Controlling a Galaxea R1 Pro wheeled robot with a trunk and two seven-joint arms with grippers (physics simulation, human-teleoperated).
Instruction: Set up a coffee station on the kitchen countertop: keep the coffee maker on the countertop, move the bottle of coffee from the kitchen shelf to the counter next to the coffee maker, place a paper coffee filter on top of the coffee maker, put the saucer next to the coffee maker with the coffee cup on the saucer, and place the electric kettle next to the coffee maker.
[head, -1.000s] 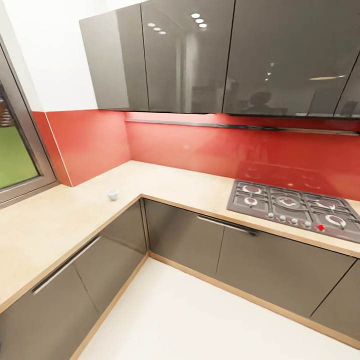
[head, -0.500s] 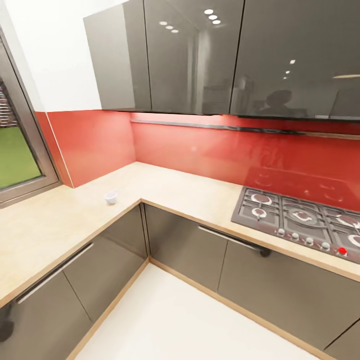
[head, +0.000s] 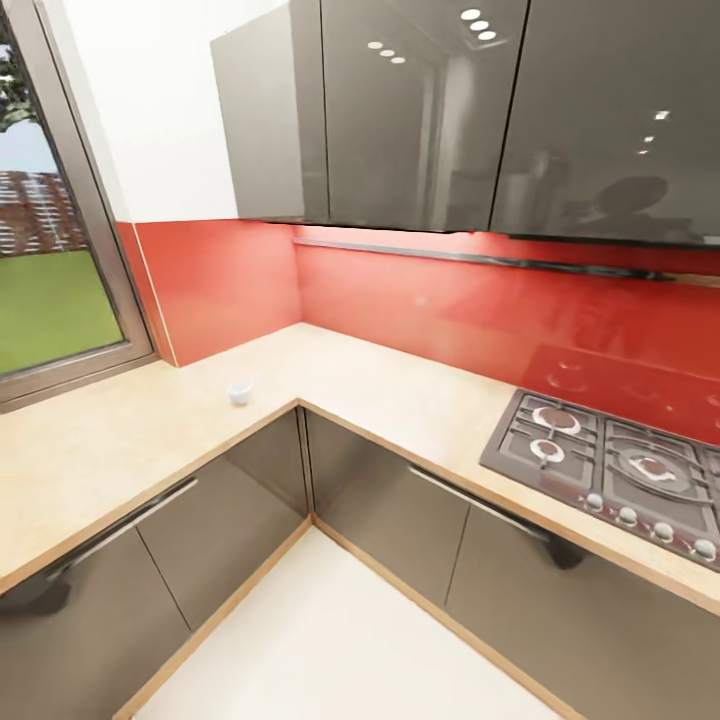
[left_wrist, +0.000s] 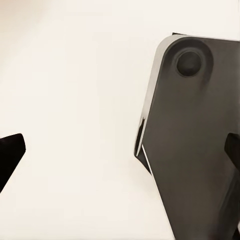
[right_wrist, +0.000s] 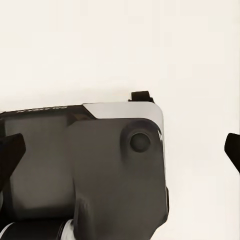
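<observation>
On my head camera, the far left is a window (head: 50, 230) with grass and a slatted fence outside. Below it the pale countertop (head: 120, 440) runs along the left wall and turns the corner toward the right. A small white cup (head: 239, 392) sits on that counter near the inside corner, close to the front edge, standing alone with bare counter all around it. It may be the coffee cup, but it is too small for me to be sure. Behind it the red backsplash (head: 400, 310) wraps both walls, with glossy grey wall cabinets (head: 420, 110) hanging above. Under the counter are grey base cabinets (head: 390, 510) with long bar handles, and the white floor (head: 330, 640) spreads out below them. On the right stretch of the counter a gas hob (head: 620, 470) is set in, its knobs along its front edge.

On my left wrist camera the left gripper (left_wrist: 120, 155) points down at the pale floor, its two dark fingertips at opposite edges of the picture, so it is spread wide with nothing between them. A grey part of the robot's base lies beneath. My right wrist camera shows the right gripper (right_wrist: 120, 150) likewise spread wide and empty, over another grey base part.
</observation>
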